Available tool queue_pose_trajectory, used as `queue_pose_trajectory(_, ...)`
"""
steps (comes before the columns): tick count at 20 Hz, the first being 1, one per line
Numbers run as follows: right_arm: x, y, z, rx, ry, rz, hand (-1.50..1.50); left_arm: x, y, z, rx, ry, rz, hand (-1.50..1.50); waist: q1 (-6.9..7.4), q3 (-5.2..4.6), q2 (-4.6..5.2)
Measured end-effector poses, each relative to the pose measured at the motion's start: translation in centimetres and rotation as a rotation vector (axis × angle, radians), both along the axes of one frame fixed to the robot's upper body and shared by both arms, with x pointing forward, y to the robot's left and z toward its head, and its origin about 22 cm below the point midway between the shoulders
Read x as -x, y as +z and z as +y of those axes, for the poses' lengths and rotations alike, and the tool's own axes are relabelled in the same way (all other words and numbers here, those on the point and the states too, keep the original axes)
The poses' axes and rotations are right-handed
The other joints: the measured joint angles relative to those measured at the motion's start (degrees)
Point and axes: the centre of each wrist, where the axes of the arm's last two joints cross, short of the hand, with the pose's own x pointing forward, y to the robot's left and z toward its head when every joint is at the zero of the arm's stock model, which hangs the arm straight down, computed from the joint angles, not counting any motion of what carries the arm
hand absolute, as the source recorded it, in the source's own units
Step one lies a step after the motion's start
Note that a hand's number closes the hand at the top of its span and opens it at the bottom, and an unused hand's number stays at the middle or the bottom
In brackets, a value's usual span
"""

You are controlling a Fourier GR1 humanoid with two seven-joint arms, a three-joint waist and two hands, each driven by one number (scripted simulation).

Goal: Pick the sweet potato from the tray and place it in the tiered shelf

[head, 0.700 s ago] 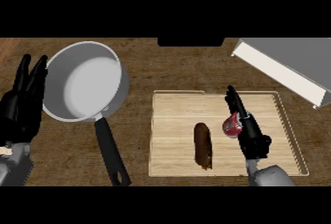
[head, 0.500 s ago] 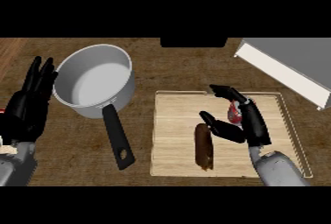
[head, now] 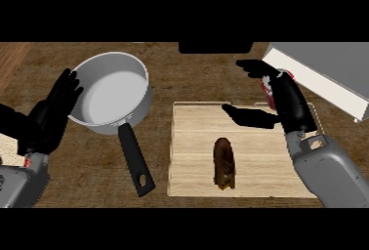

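**Still on the tray: sweet potato lies below an open right hand**

Here the right hand (head: 277,97) hangs over the upper right part of the tray (head: 193,146), fingers spread wide, thumb jutting left, holding nothing. Something red (head: 268,90) shows just behind the hand; what it is cannot be told. The sweet potato (head: 224,162) lies lengthwise on the tray's lower middle, apart from the hand and below its thumb. The pale wooden tray rests on the brown tabletop (head: 166,63). Up at the right corner sits the white tiered shelf (head: 324,73), close beside the hand's fingertips. Left of the tray stands a grey saucepan (head: 112,95), its black handle (head: 134,161) running down beside the tray's left edge. The left hand (head: 54,110) rests at the left edge, fingers straight and up, just beside the saucepan's wall.
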Motion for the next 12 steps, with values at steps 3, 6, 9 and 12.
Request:
queue_pose_trajectory(3, 1.3, 2.7, 1.9, 0.029, 0.082, 0.024, -1.5, -0.3, -0.6, -0.4, 0.001, -0.004, 0.005, 0.0, 0.08, 0.09, -0.02)
queue_pose_trajectory(6, 2.1, 4.9, 3.6, 0.125, 0.138, 0.104, -1.5, -0.5, -0.6, -0.5, 0.001, -0.013, 0.017, 0.0, 0.25, 0.11, -0.12)
queue_pose_trajectory(9, 2.6, 6.3, 5.2, 0.266, 0.167, 0.229, -1.5, -0.5, -0.8, -0.4, -0.001, -0.014, 0.022, 0.0, 0.51, 0.02, -0.28)
queue_pose_trajectory(12, 3.0, 6.1, 7.0, 0.476, 0.195, 0.306, -1.5, -0.8, -0.5, -0.6, -0.008, -0.021, 0.023, 0.0, 0.81, -0.1, -0.4)
